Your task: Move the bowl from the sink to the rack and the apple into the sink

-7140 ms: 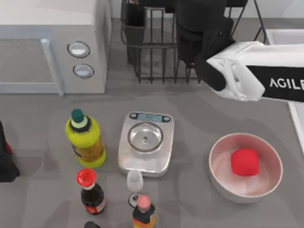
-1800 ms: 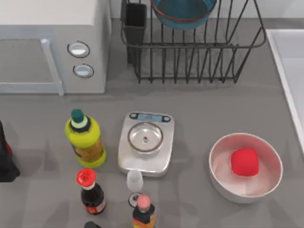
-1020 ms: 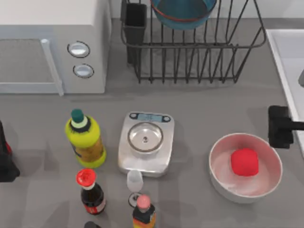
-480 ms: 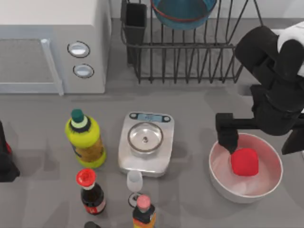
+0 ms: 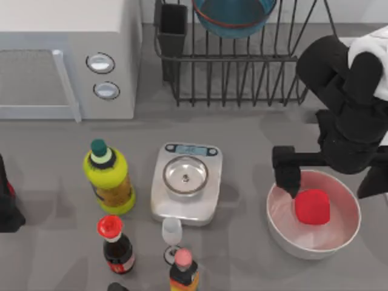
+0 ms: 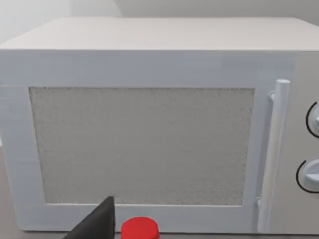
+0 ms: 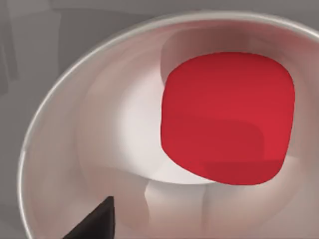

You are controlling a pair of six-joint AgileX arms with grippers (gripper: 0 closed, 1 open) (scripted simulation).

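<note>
From your left wrist camera you face the white microwave (image 6: 149, 129) head-on: its speckled grey door panel (image 6: 142, 144), upright handle bar (image 6: 271, 154) and two dial edges (image 6: 311, 149). A red bottle cap (image 6: 140, 229) sits low before it.

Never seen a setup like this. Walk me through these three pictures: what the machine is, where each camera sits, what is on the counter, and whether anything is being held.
Two robot arms work at a grey counter. One camera looks down from above; one rides on each arm's wrist.

From above, the right hand, fingers open, hangs over a white bowl with the red apple inside. Nothing is held. Its wrist camera looks straight down at that apple.

The teal bowl sits in the black rack, the sink beside it. Also there: a microwave, a kitchen scale and bottles. The left wrist camera faces the microwave.
</note>
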